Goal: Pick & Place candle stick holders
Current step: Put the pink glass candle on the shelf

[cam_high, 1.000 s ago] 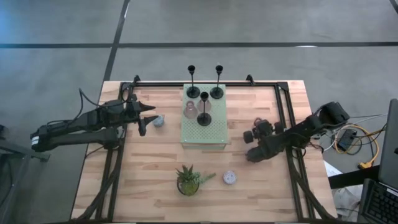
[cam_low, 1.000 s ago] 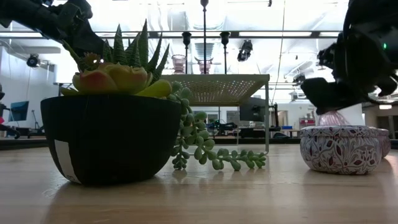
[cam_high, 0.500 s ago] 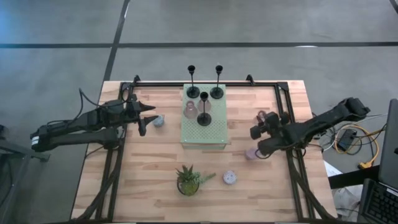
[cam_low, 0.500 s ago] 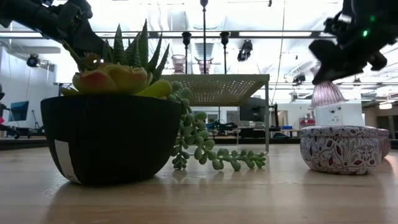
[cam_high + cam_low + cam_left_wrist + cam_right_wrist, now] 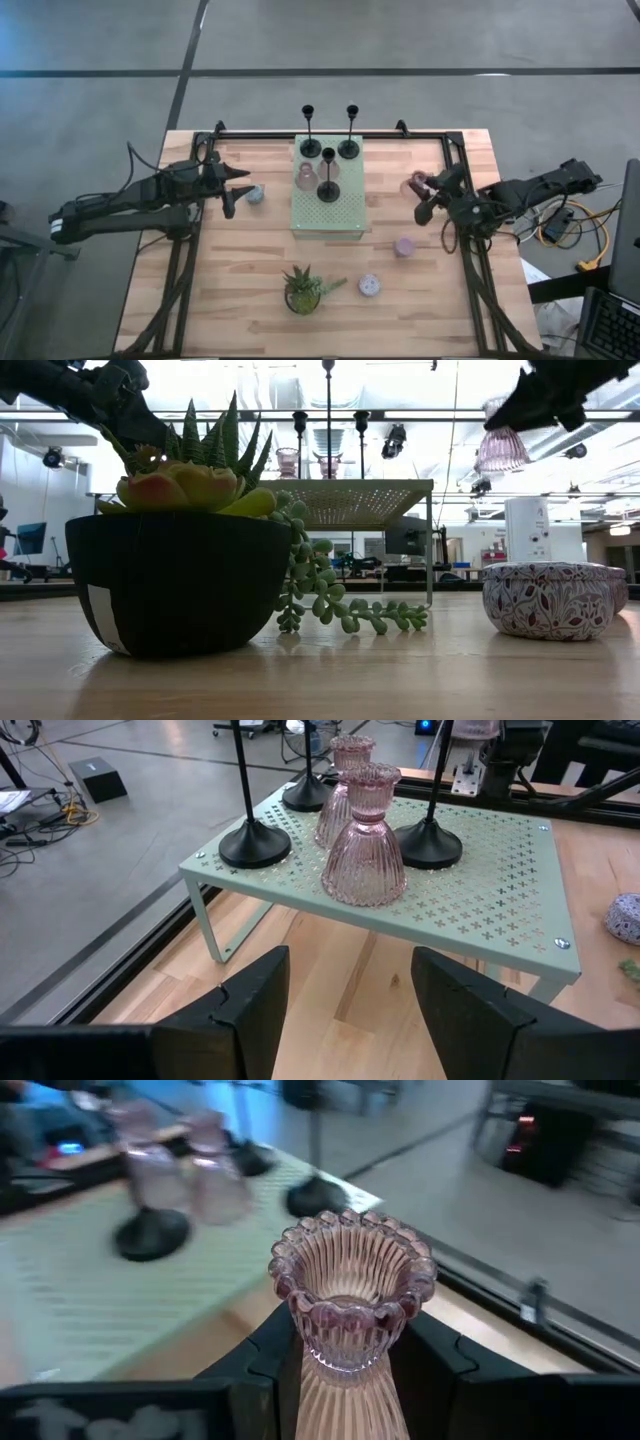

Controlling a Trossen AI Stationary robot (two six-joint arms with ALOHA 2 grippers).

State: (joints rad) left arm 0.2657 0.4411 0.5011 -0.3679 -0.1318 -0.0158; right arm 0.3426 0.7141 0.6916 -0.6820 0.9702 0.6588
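One pink glass holder (image 5: 350, 1295) now lifted off the table | right gripper (image 5: 428, 192) clamps it, right of green rack (image 5: 345, 215) | left gripper (image 5: 345, 990) open, waiting left of rack | placement next.

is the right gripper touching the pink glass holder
Touching. In the right wrist view the right gripper has both fingers pressed against the pink glass holder.

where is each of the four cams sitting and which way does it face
High view: overhead, looking straight down on the table and both arms.
Low view: at tabletop level behind the potted plant, facing the green rack; right claw up top.
Left wrist view: on the left arm, facing the rack; its open fingers below.
Right wrist view: on the right arm; its fingers clamp a pink glass holder.
Both wrist views share the rack.
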